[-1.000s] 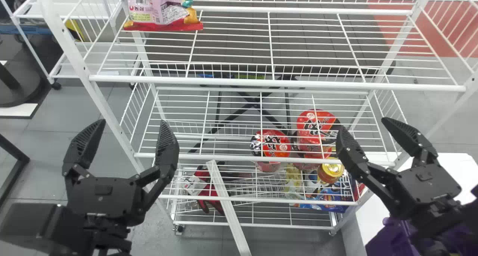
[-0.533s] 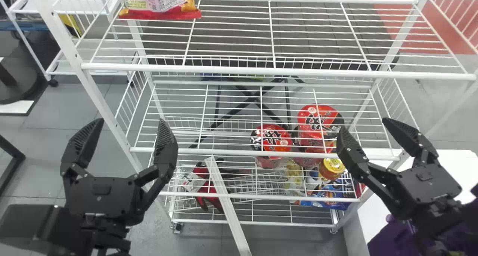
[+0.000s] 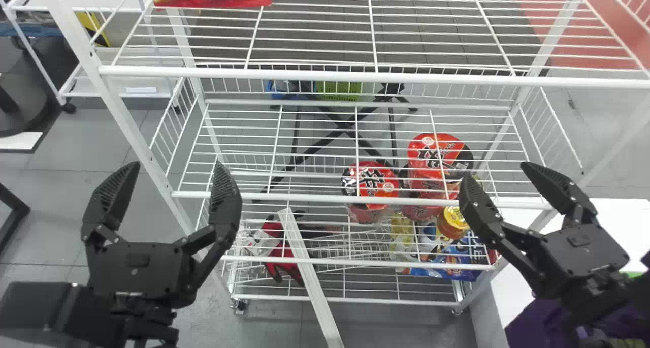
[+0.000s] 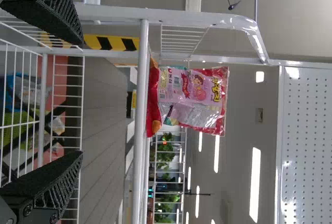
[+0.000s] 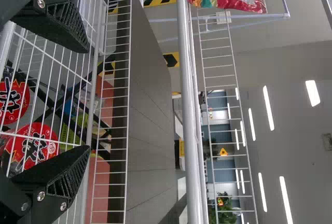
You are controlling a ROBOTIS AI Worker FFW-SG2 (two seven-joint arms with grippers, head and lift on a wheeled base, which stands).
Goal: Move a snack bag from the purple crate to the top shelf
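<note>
1. The snack bag point(image 4: 189, 102) is on the top shelf point(image 3: 325, 75), near its left end, at about 11 o'clock from the middle of the head view. If this is the bag meant, the carrying looks done and what remains is clearing the arms.
2. Both pincers are spread wide with nothing between the fingers: the left gripper point(image 3: 176, 163) at 9 o'clock, the right gripper point(image 3: 495, 171) at 3 o'clock.
3. The likeliest trouble is a snag. The left gripper sits close to the line of the front post point(image 3: 114, 104), so a sideways swing with its fingers so far apart could hook the frame and jolt the shelf.
4. Such a jolt could tip the bag, since its soft base rests on thin, spaced wires that give it little grip.
5. The purple crate point(image 3: 533, 325) lies at 4 o'clock, partly behind the right arm; lowering that arm carelessly could strike its rim. What it holds is mostly hidden, so I cannot tell whether another bag waits there.
6. The bag itself stands upright, glossy and crinkled, its pink front printed with a cartoon figure, with red along the sealed edges and a silvery, creased side catching the light. It appears full and unsquashed.
</note>
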